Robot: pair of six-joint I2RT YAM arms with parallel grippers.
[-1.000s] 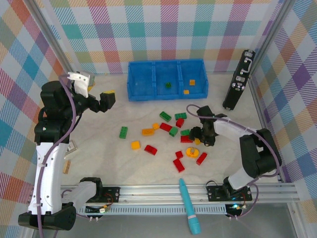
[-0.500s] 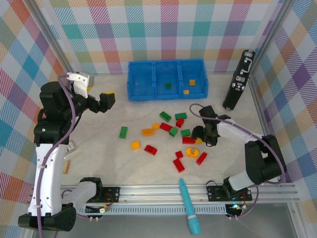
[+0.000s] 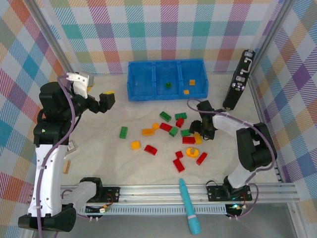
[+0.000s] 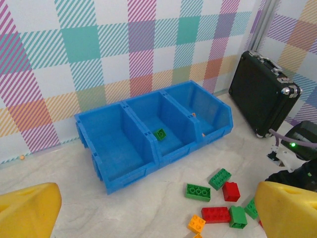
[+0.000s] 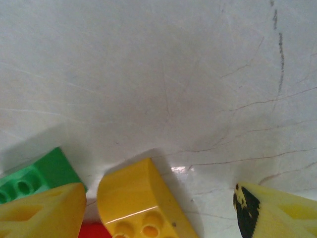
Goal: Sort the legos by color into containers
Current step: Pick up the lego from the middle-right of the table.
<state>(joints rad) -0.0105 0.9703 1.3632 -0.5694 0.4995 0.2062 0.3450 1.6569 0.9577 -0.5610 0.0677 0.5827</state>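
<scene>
The blue three-compartment bin [image 3: 167, 95] stands at the back; its middle compartment holds a green brick [image 3: 169, 85], its right one two orange bricks [image 3: 192, 82]. Red, green and orange legos [image 3: 166, 127] lie scattered in front of it. My right gripper [image 3: 197, 134] is down on the table at the right edge of the pile, open. A rounded yellow brick [image 5: 138, 203] lies between its fingers [image 5: 39, 213], close to the left one, beside a green brick [image 5: 29, 178]. My left gripper [image 3: 109, 99] hangs open and empty left of the bin [image 4: 153, 139].
A tall black device [image 3: 237, 82] leans at the back right, close to my right arm. A teal pen-like tool [image 3: 189, 206] lies at the near edge. Two small objects [image 3: 73, 145] sit by the left arm. Plaid walls surround the table.
My right arm has shifted a little toward the far side, with the gripper staying low among the bricks. The left arm has not moved.
</scene>
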